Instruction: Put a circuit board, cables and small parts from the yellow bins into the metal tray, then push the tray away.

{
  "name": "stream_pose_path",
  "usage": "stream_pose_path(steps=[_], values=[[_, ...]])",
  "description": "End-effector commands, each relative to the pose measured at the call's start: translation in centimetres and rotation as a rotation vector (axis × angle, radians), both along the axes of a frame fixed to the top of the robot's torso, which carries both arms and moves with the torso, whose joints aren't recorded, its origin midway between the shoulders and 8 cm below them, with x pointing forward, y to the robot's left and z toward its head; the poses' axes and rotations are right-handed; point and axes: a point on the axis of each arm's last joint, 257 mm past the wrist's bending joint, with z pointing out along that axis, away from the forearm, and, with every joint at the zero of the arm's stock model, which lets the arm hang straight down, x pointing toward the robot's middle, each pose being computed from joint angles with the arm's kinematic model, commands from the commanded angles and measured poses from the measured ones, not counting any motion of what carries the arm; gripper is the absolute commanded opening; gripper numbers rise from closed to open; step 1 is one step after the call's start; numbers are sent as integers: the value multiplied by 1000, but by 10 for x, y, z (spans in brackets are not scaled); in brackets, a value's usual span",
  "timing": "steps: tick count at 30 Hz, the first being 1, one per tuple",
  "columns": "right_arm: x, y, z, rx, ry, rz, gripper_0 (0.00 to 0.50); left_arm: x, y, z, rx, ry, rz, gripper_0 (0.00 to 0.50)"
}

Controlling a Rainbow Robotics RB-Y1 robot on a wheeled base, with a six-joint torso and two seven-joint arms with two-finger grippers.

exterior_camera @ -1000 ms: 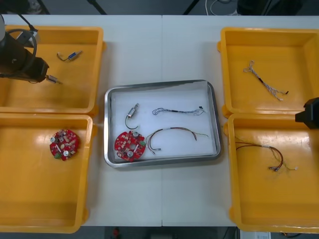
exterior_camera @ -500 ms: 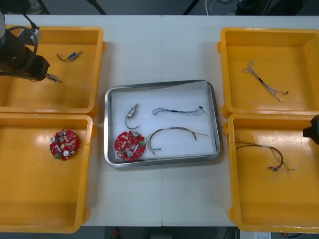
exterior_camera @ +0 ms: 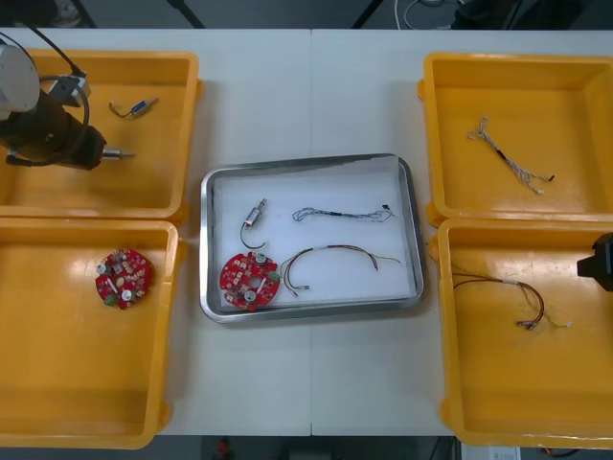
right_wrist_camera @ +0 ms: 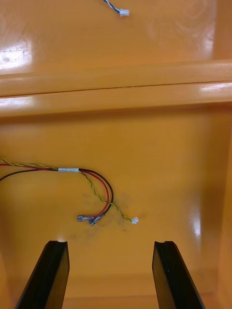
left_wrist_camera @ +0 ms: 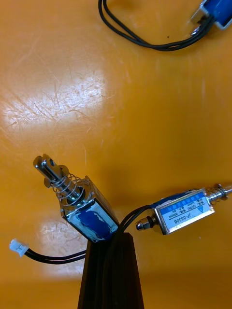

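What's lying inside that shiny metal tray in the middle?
Inside the metal tray lie a red circuit board, a small metal part, a blue and white cable and a red and yellow cable. Whatever lies under the board is hidden.

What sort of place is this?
Probably an electronics kitting bench: yellow bins flank a metal tray holding a red circuit board and cables; left gripper grips a small metal part, right gripper hovers over a bin.
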Motion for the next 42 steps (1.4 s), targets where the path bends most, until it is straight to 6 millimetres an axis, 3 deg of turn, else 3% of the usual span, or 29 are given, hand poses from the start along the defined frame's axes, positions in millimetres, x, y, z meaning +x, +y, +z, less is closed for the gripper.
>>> stream_pose_path(steps=[1, 6, 12, 13, 16, 17, 18, 19, 25, 32, 42], values=[[-6, -8, 8, 5, -22, -48, 500, 9, -11, 1, 71, -9, -115, 0], [-9, -8, 3, 10, -10, -52, 500, 6, -13, -10, 62, -2, -114, 0], [-10, -9, 3, 3, -8, -56, 500, 7, -12, -9, 63, -4, -113, 8], [-10, -10, 3, 5, -8, -59, 500, 7, -13, -10, 62, -4, -114, 44], [-10, -9, 5, 2, -13, -56, 500, 7, -13, -9, 60, -6, -115, 354], [-10, -9, 5, 2, -13, -56, 500, 7, -13, -9, 60, -7, -115, 392], [-10, -10, 5, 3, -14, -59, 500, 8, -14, -9, 58, -9, -116, 485], [-10, -10, 5, 3, -14, -59, 500, 8, -14, -8, 58, -10, -116, 500], [-10, -10, 5, 4, -15, -58, 500, 9, -16, -5, 61, -17, -126, 500], [-10, -11, 6, 1, -17, -59, 500, 1, -14, 18, 43, -8, -118, 500], [-11, -12, 5, 1, -14, -66, 500, 0, -3, 32, 43, -17, -93, 500]])
